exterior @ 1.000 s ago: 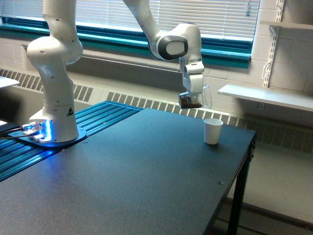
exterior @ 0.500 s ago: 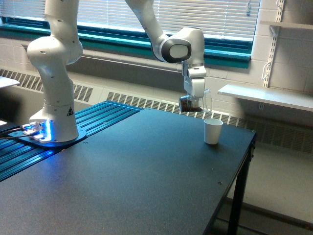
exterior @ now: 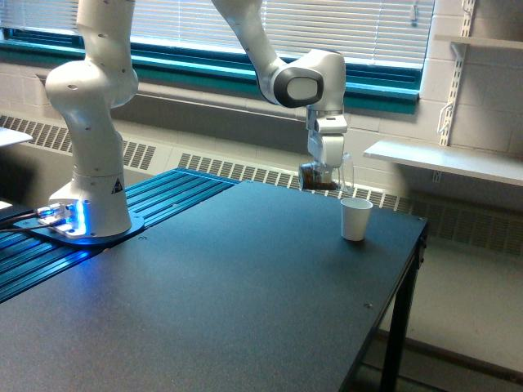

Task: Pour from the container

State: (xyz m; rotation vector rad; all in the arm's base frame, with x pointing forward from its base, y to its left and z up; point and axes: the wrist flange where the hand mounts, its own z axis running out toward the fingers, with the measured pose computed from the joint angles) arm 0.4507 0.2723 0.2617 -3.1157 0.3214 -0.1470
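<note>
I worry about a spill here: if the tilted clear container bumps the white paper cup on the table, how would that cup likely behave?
The white paper cup looks thin-walled and seems empty, so it is probably light and would slide or tip easily on the smooth dark table. It narrows toward its base, which likely makes it less stable. The clear container, held in the gripper, hangs just above and to the exterior view's left.

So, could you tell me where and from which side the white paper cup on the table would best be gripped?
Grip the white paper cup across its side wall, near mid-height, coming in from above. It stands upright with its mouth open, and its round tapered wall suits two opposed fingers. Its sides look clear; the gripper and its clear container hang above, toward the exterior view's left.
</note>
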